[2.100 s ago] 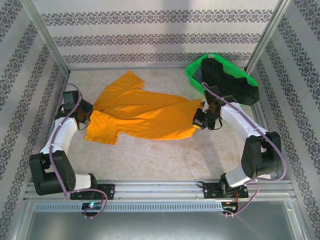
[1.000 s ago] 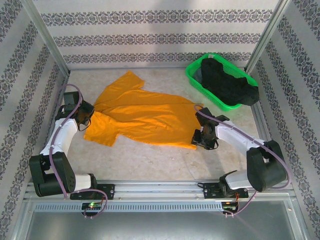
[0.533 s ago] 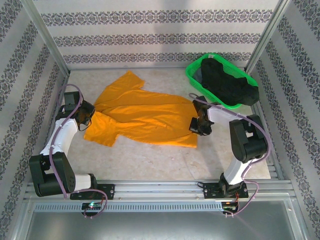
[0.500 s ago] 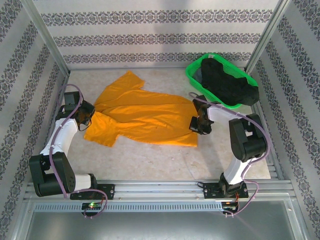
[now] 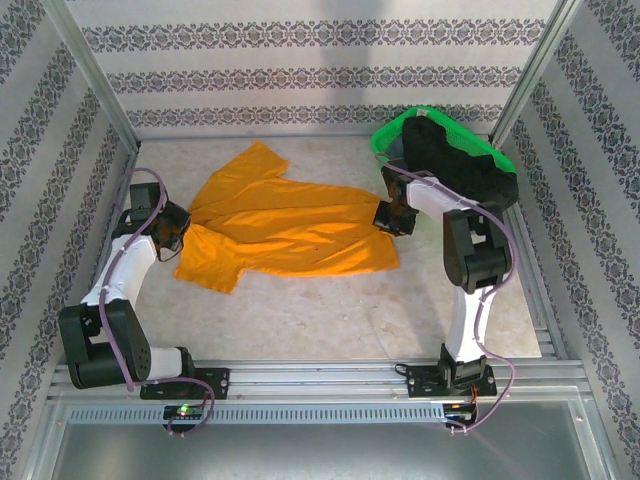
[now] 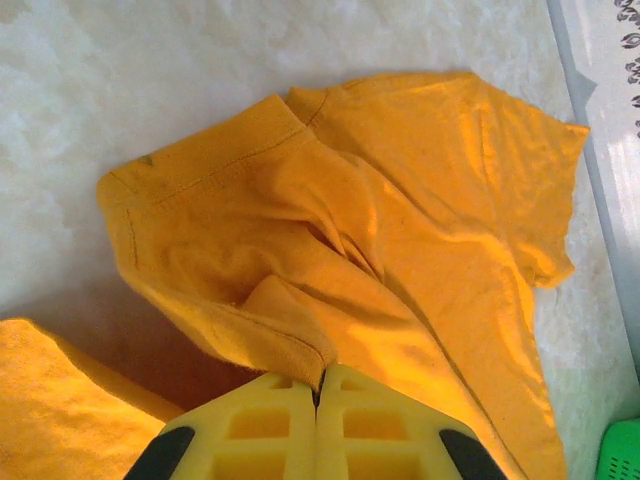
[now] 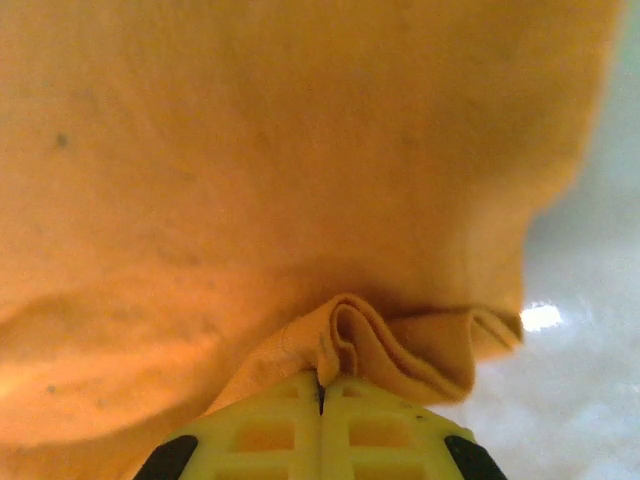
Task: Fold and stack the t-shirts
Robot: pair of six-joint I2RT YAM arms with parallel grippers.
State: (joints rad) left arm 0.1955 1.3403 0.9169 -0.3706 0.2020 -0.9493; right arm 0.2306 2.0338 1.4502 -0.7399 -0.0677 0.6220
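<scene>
While our left gripper (image 5: 180,232) pinches the orange t-shirt (image 5: 290,235) shut-jawed, our right gripper (image 5: 383,220) clamps its opposite edge; the black t-shirt (image 5: 458,172) sits in the basket (image 5: 383,142) just beyond the right gripper.

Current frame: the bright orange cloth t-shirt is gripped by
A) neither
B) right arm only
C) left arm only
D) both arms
D: the left arm's yellow fingers are shut on a fold of the bright orange cloth t-shirt, and the right arm's yellow fingers are shut on a bunched edge of it.
</scene>
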